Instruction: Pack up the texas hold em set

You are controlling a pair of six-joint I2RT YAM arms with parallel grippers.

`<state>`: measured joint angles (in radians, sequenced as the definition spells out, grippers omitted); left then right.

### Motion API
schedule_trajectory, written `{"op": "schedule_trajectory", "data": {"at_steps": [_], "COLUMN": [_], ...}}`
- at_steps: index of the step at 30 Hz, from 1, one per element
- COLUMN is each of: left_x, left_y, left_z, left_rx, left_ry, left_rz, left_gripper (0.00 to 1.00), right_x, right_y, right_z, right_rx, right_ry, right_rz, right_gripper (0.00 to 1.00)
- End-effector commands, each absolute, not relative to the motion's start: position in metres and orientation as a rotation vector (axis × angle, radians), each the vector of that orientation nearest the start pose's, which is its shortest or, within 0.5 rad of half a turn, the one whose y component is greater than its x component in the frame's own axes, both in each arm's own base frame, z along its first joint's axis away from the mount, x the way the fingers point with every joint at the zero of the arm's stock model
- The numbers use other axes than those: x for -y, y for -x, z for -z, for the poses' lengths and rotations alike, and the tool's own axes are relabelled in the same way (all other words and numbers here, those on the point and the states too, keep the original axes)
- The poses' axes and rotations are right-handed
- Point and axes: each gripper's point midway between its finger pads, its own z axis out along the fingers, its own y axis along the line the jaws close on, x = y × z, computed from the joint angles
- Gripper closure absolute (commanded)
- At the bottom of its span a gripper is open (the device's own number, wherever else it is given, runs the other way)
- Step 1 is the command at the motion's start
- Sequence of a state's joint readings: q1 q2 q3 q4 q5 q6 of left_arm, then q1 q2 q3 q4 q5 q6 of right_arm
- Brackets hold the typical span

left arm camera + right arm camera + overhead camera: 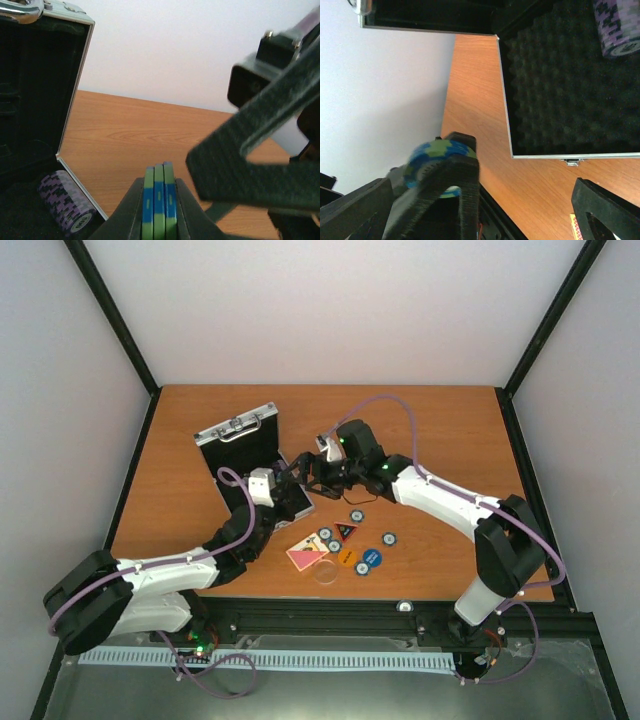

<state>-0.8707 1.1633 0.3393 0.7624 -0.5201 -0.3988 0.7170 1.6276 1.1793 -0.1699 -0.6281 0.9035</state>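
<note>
The silver case lies open at the back left, its black foam holding a purple chip stack. My left gripper is shut on three green-and-blue chips, held on edge just right of the case. My right gripper stands open right beside them, its fingers apart and touching nothing. In the top view the two grippers, left and right, meet at the case's right edge. Several blue-white chips, the red-black triangle, pink card deck, orange disc, blue disc and clear disc lie on the table.
The wooden table is ringed by white walls and a black frame. The case's lid stands upright at the left. The loose pieces cluster near the front middle, between the two arms.
</note>
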Motion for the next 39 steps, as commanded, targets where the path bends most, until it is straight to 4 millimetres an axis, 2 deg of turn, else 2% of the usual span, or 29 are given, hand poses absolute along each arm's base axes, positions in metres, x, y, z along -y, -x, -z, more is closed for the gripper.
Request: {"op": "schedule_trajectory", "data": {"at_steps": [1,5,9,14,20,26,30,35,39], "left_x": [0.212,0.212,0.214,0.227,0.236,0.232,0.226,0.22,0.215], "left_y": [-0.291,-0.286,-0.28,-0.269,-0.252,-0.239,-0.238,-0.25,-0.257], "left_z": [-0.204,-0.201,-0.198,-0.194,-0.172,-0.181,-0.19,-0.195,-0.18], "left_rx": [-1.656,-1.685,-1.725,-1.802,-1.944,-2.078,-2.144,-2.241,-2.348], "left_ry": [-0.001,-0.034,-0.099,-0.261,-0.415,-0.461,-0.485,-0.46,-0.466], "left_rz": [0.541,0.536,0.527,0.533,0.565,0.563,0.503,0.445,0.381], "left_gripper": [0.99,0.99,0.99,0.99,0.99,0.99,0.99,0.99,0.99], "right_x": [-0.372,-0.37,-0.363,-0.338,-0.299,-0.274,-0.264,-0.262,-0.257], "right_y": [-0.289,-0.298,-0.309,-0.32,-0.331,-0.335,-0.335,-0.331,-0.329], "right_z": [-0.226,-0.234,-0.227,-0.214,-0.205,-0.203,-0.196,-0.187,-0.187], "right_rx": [-2.459,-2.435,-2.449,-2.468,-2.457,-2.442,-2.442,-2.458,-2.454], "right_ry": [0.237,0.256,0.23,0.194,0.152,0.149,0.141,0.158,0.162], "right_rz": [-1.405,-1.376,-1.297,-1.123,-0.875,-0.753,-0.756,-0.774,-0.777], "right_gripper": [0.0,0.0,0.0,0.0,0.0,0.0,0.0,0.0,0.0]}}
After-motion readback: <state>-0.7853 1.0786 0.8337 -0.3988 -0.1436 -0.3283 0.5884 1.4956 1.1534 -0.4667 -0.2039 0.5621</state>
